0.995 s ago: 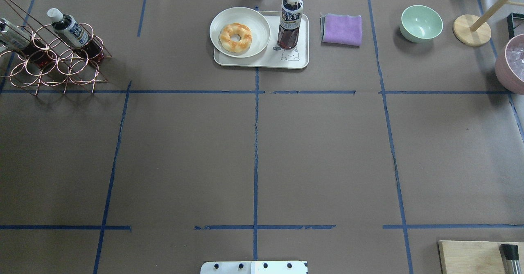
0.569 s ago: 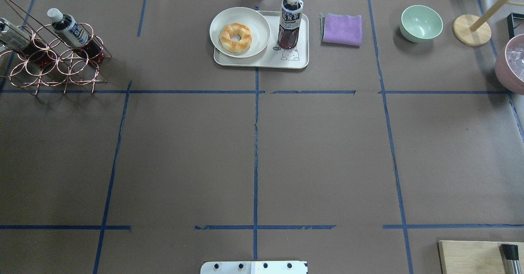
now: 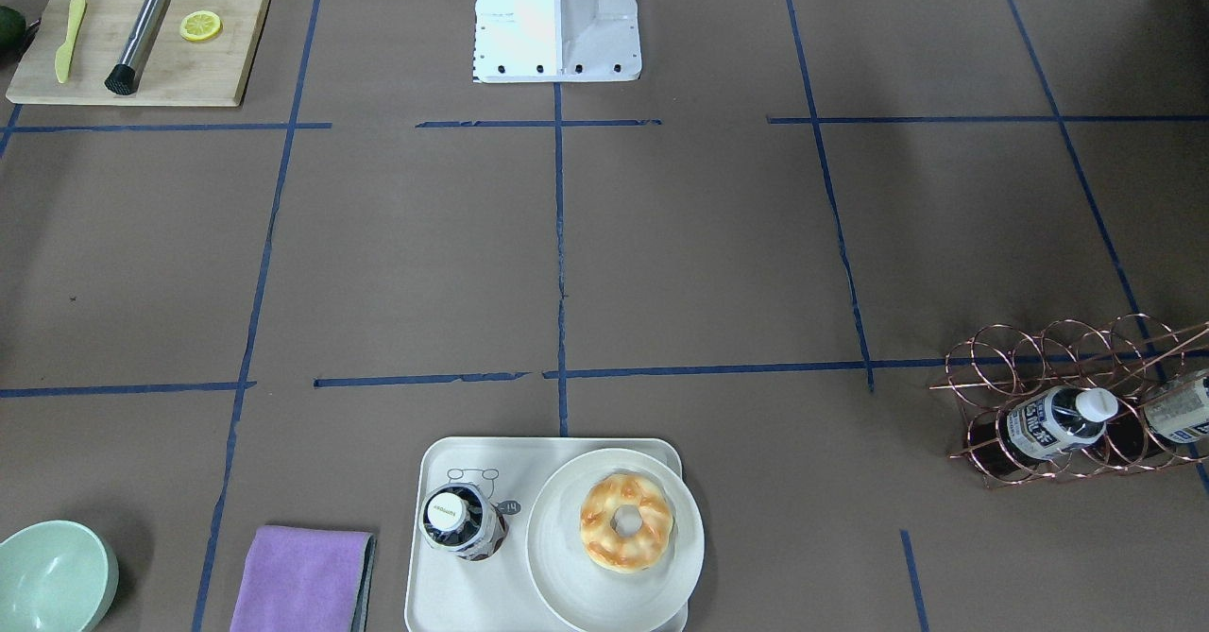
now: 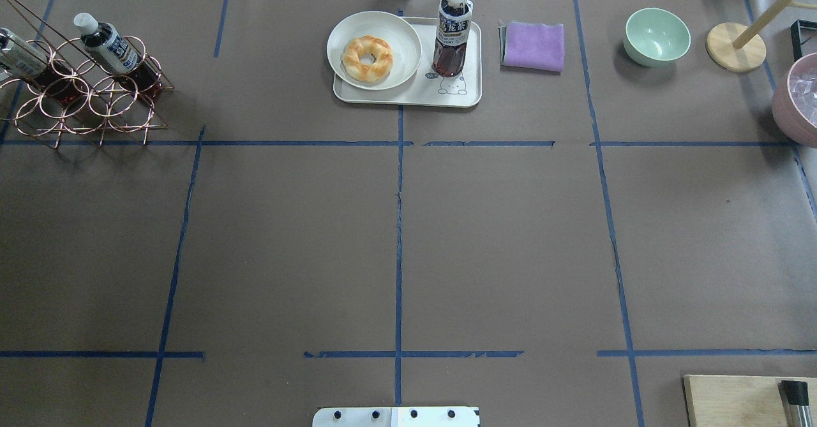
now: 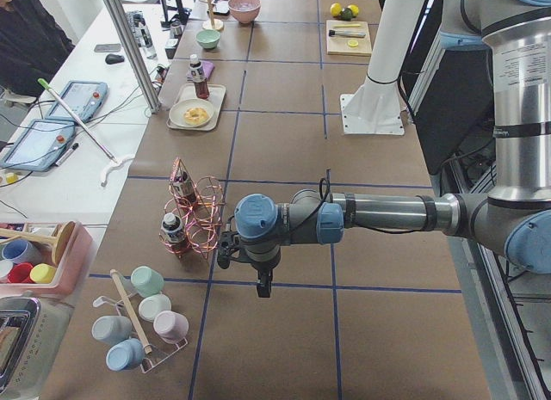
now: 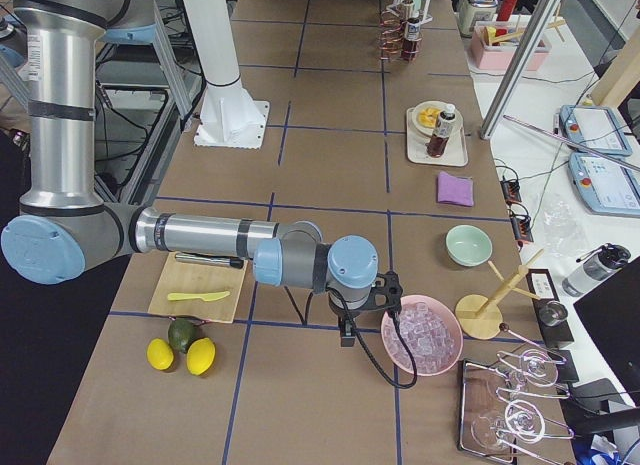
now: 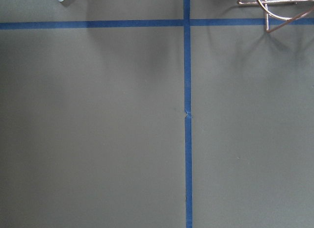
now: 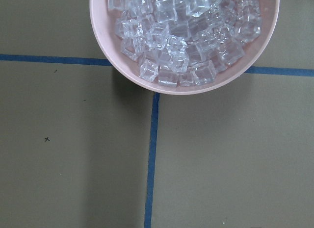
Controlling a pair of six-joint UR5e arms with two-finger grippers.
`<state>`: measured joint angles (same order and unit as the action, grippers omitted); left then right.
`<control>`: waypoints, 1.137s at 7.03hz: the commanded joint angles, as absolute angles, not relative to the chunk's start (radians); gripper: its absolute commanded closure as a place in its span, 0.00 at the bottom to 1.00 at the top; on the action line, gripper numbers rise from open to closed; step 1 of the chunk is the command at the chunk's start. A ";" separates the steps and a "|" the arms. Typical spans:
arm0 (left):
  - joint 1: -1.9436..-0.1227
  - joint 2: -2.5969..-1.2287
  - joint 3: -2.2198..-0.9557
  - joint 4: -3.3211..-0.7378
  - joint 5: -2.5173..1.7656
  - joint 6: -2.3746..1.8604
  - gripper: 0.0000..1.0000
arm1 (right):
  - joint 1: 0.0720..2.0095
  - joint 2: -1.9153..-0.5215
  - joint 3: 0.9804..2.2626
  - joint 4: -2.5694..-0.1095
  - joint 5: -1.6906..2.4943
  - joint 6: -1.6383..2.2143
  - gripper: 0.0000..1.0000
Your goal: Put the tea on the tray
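The left end effector hangs well up by the worktop's left end, and the right end effector hangs by its right end. Whether they are open or closed cannot be told. At the middle of the far edge the tea stands upright on the tray. The job looks done, so no arm should go near the tea, which looks tall and easy to tip.
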<state>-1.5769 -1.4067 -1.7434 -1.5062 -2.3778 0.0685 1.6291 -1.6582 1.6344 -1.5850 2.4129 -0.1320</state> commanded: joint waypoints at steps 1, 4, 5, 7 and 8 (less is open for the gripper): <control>-1.577 -1.407 -1.738 -1.506 -2.378 0.069 0.00 | 1.629 -1.658 1.635 -1.583 2.413 -0.132 0.00; -1.610 -1.414 -1.735 -1.511 -2.378 0.061 0.00 | 1.629 -1.658 1.635 -1.585 2.411 -0.130 0.00; -1.618 -1.416 -1.735 -1.511 -2.378 0.061 0.00 | 1.631 -1.658 1.635 -1.585 2.411 -0.130 0.00; -1.621 -1.417 -1.735 -1.512 -2.378 0.061 0.00 | 1.631 -1.658 1.635 -1.585 2.411 -0.132 0.00; -1.618 -1.419 -1.735 -1.511 -2.378 0.061 0.00 | 1.632 -1.658 1.635 -1.585 2.411 -0.132 0.00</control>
